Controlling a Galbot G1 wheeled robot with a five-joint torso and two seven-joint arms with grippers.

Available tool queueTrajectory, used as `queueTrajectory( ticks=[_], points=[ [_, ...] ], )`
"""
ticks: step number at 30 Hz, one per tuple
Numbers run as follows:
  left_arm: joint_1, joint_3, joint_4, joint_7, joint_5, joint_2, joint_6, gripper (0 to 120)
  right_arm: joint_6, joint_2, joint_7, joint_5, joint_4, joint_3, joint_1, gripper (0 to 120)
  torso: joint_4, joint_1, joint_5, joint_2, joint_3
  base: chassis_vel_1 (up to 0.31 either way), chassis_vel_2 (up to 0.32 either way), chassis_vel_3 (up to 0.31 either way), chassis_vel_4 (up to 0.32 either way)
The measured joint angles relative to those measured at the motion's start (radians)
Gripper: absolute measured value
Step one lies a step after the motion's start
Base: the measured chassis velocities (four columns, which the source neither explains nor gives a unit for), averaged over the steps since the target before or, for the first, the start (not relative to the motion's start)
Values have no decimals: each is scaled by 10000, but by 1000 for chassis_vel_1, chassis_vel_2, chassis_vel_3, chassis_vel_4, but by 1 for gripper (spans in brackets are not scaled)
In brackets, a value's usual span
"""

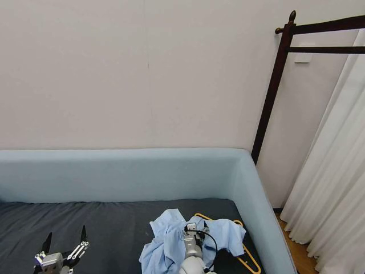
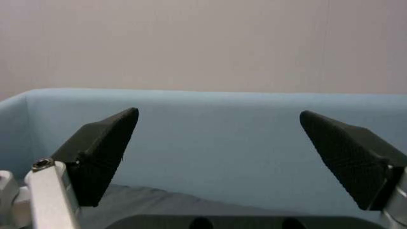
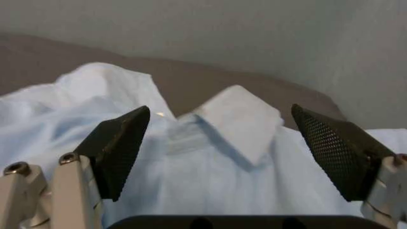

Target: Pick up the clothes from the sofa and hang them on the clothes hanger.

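A crumpled pale blue fabric shirt (image 1: 171,242) lies in a loose heap on the dark grey seat cushion (image 1: 108,228) of the light blue upholstered sofa (image 1: 131,174), toward the sofa's right end and near its right armrest. In the right wrist view, its folded collar (image 3: 240,119) stands up in a soft peak, with a wrinkled lobe of cloth rising beside it. A thin yellow-orange clothes hanger (image 1: 248,258) lies partly under the shirt, one end poking out on the armrest side.

The right gripper (image 3: 220,113) hangs just above the shirt. Its two black textured fingers (image 3: 117,148) are spread wide on either side of the collar and hold nothing. The left gripper (image 1: 66,240) is held high over the bare cushion, well apart from the shirt on the robot's left. Its fingers (image 2: 102,152) are also spread and empty, pointing at the sofa's backrest.

A tall dark wooden clothes rack (image 1: 272,91) stands beyond the right armrest, beside a white curtain (image 1: 336,177).
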Motion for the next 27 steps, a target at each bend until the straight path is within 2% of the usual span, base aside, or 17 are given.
queueTrajectory(
  ticks=[6,13,16,20,27],
  points=[
    [-55,83,40,8,6,-2,-2,100,-93,-1,-100,652,926,-403,-337,86,0,0,-2,0,0,0,0,0,0],
    [-70,79,41,14,6,12,0,100,-453,-1,76,431,837,-588,-500,84,0,0,0,0,0,0,0,0,0],
    [-48,53,34,14,6,17,3,100,-628,-6,262,17,395,-579,-552,70,-2,0,-1,0,0,0,0,0,0],
    [-38,11,40,14,-1,4,3,100,-637,-5,279,-180,275,-604,-621,61,-1,0,-1,0,0,0,0,0,0],
    [-25,28,40,18,24,-88,-1,100,-561,-2,186,136,1092,-736,-738,59,-1,0,0,0,0,0,0,0,0]
  ],
)
